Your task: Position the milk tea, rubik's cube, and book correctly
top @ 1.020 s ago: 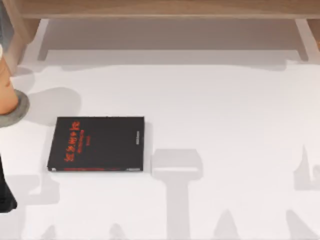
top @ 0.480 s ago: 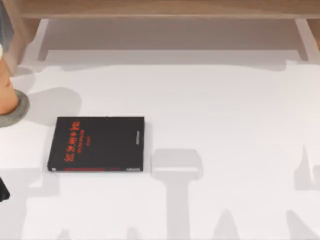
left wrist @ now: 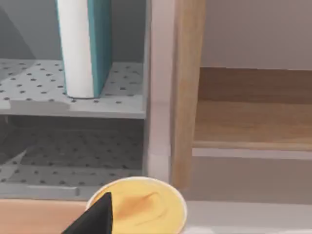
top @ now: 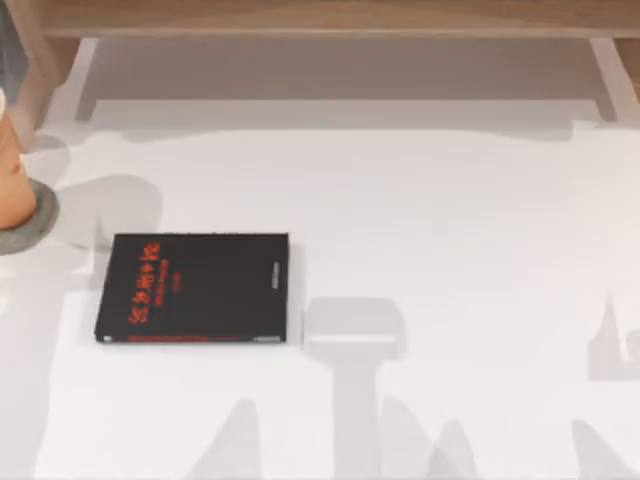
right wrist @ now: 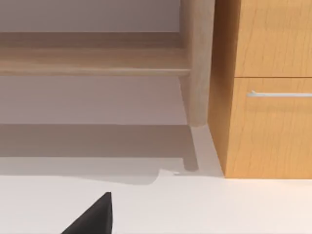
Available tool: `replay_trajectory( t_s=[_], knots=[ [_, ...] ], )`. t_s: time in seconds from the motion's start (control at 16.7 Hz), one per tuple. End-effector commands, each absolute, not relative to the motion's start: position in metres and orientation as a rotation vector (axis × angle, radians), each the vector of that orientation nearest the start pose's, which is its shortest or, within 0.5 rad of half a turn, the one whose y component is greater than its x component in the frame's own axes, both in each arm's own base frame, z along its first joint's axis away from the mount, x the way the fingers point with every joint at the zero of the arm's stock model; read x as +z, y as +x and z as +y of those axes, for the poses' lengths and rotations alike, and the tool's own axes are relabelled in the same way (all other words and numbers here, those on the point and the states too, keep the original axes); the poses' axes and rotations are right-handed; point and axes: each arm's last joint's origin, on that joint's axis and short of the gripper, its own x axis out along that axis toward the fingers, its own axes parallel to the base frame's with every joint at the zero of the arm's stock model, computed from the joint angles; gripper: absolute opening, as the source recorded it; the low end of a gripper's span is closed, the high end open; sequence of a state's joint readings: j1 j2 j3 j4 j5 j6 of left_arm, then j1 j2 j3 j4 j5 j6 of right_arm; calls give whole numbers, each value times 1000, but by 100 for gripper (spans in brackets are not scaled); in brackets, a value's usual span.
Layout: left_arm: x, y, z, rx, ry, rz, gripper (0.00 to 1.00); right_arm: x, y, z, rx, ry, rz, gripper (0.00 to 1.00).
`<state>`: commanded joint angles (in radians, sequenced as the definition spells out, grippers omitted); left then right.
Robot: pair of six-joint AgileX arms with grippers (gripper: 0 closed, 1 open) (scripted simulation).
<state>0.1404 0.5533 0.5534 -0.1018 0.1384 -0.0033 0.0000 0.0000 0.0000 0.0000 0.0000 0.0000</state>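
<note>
Milk tea, a tall tapering cup of orange-brown drink w/ paler top (top: 12,180), stands on a flat round grey coaster (top: 30,222) at the far left edge of the white counter (top: 450,250), partly cut off in the top view. Left wrist view looks down on its pale yellow top (left wrist: 146,207), w/ one dark fingertip of the left tool (left wrist: 95,217) just beside it; can't tell if that tool is wide, narrow or gripping. Same for the right tool (right wrist: 92,214): one dark fingertip over bare counter, near a wooden drawer unit w/ metal handle (right wrist: 273,92); jaw state can't be told.

The flat light-blue book w/ white page edge (left wrist: 85,46) stands upright on a grey perforated shelf (left wrist: 112,100), beyond the cup in the left wrist view. A black flat book w/ red lettering (top: 195,288) lies left of centre on the counter, near the coaster but apart.

Risks, as I judge them: cup is tall on a small coaster at the counter's edge, so a sideways nudge from the left tool could tip or spill it. Upright book could topple if bumped.

Hard to make out: the shelf's lower tier is shadowed.
</note>
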Motion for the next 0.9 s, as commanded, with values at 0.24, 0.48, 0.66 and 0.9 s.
replay_trajectory(
  t_s=[0.24,0.48,0.66,0.9],
  knots=[
    [325,215,37,-1,-30,80,100,160,106,-1,0,0,0,100],
    [329,297,67,-6,-31,57,100,160,106,-1,0,0,0,100],
    [312,353,91,-10,-29,39,100,160,106,-1,0,0,0,100],
    [277,408,119,-15,-23,21,100,160,106,-1,0,0,0,100]
  ],
)
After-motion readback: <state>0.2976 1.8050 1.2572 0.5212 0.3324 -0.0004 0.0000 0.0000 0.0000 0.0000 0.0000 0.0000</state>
